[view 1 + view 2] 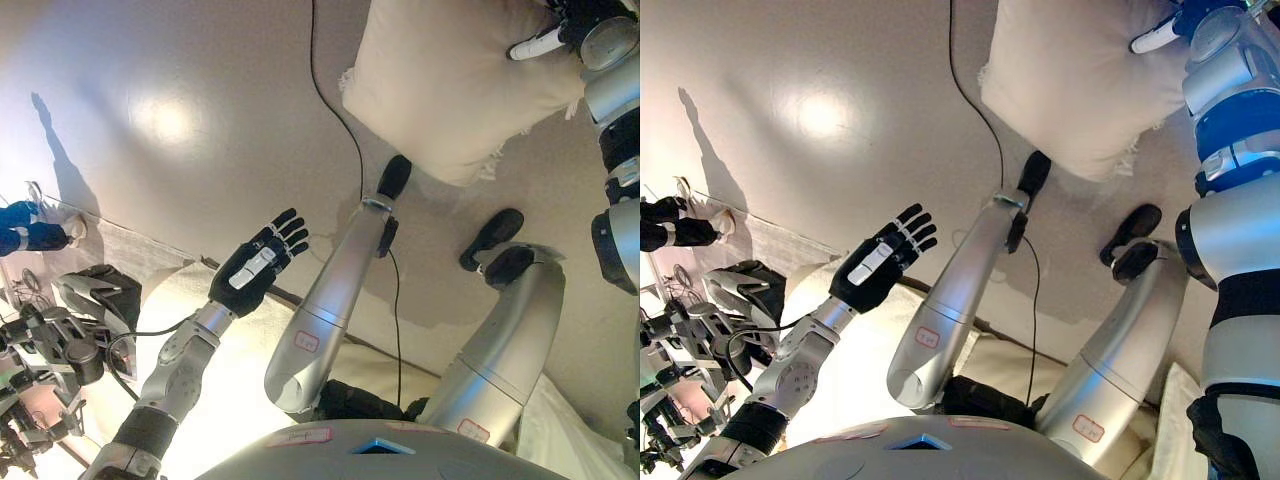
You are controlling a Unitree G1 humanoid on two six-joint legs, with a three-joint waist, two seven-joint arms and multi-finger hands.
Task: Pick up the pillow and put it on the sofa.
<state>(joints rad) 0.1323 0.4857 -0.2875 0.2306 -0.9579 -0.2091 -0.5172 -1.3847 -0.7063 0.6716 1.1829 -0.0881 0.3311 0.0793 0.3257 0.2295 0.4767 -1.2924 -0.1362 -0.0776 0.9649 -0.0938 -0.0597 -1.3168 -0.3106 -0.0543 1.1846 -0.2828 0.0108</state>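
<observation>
Pillow [450, 80] looks soft, light and floppy; my right hand [575, 30] pinches its far right corner. Left hand [260, 262] spread, empty. Better gripped mid-edge.

Left arm enters from the lower left, forearm angled up toward centre; left hand [258, 264] is raised free in the air, back of the hand toward the camera, fingers straight and slightly spread, holding nothing. Right arm runs up along the right edge to the upper right corner, wrist bent inward at the top. Right hand [572, 28] is at that corner against the pillow [450, 80], one white finger extended across its upper face; whether the remaining fingers are curled cannot be made out
</observation>
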